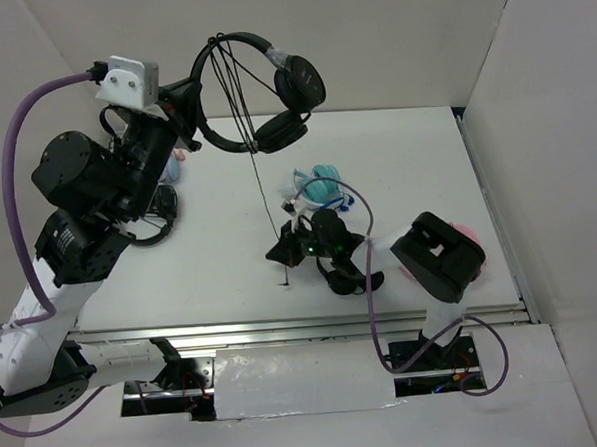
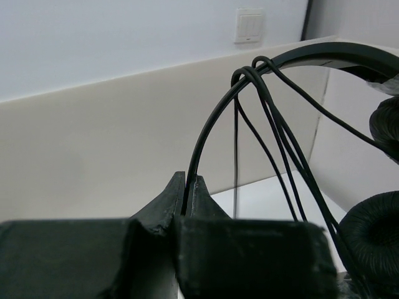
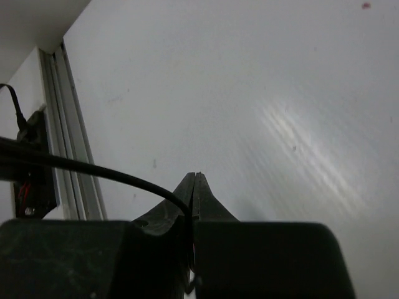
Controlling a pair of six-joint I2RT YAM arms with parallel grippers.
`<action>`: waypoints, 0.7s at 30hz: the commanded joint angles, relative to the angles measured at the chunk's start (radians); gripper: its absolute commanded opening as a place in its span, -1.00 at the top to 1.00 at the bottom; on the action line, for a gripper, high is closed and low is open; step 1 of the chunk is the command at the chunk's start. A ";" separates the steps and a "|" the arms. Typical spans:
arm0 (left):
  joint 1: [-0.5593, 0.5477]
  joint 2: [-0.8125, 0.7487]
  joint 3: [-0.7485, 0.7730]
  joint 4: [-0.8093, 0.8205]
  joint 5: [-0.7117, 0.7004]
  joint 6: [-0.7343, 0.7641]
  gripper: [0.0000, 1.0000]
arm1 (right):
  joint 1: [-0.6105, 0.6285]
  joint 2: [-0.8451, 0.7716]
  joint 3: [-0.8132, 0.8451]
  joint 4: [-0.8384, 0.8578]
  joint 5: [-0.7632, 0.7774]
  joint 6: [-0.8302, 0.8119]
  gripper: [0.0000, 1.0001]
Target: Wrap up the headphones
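Note:
My left gripper [image 1: 201, 113] is shut on the thin headband of the black headphones [image 1: 239, 46] and holds them high over the back of the table. Its jaws pinch the band in the left wrist view [image 2: 188, 180]. The two round earcups [image 1: 299, 83] hang at the right. The thin black cable [image 1: 267, 195] runs in several loops across the headband [image 2: 280, 137], then drops to my right gripper [image 1: 283, 252]. That gripper is shut on the cable [image 3: 93, 169] low over the table, jaws closed [image 3: 196, 180]. The cable's end dangles just below it.
A teal-and-white pair [image 1: 322, 187] lies behind the right wrist. Another black pair [image 1: 158, 216] lies under the left arm. A pink object [image 1: 472, 242] sits behind the right elbow. White walls enclose the table at the back and right.

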 commanded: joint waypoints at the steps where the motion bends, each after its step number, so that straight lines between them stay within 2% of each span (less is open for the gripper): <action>1: -0.002 0.006 0.031 0.107 -0.086 0.035 1.00 | 0.007 -0.156 -0.152 0.048 0.037 0.041 1.00; 4: 0.000 0.027 0.030 0.130 -0.129 0.061 1.00 | 0.032 -0.244 -0.298 0.082 0.072 0.116 1.00; 8: 0.046 0.096 0.051 0.164 -0.171 0.074 1.00 | 0.055 -0.359 -0.375 0.071 0.113 0.163 1.00; 11: 0.232 0.158 0.107 0.089 -0.022 -0.052 1.00 | 0.079 -0.454 -0.397 -0.042 0.199 0.150 1.00; 15: 0.502 0.230 0.096 0.109 0.085 -0.217 1.00 | 0.136 -0.588 -0.424 -0.191 0.354 0.126 1.00; 18: 0.598 0.316 0.113 0.125 0.087 -0.250 1.00 | 0.161 -0.677 -0.412 -0.317 0.430 0.098 1.00; 21: 0.639 0.385 0.105 0.147 0.006 -0.222 1.00 | 0.217 -0.761 -0.383 -0.438 0.540 0.077 1.00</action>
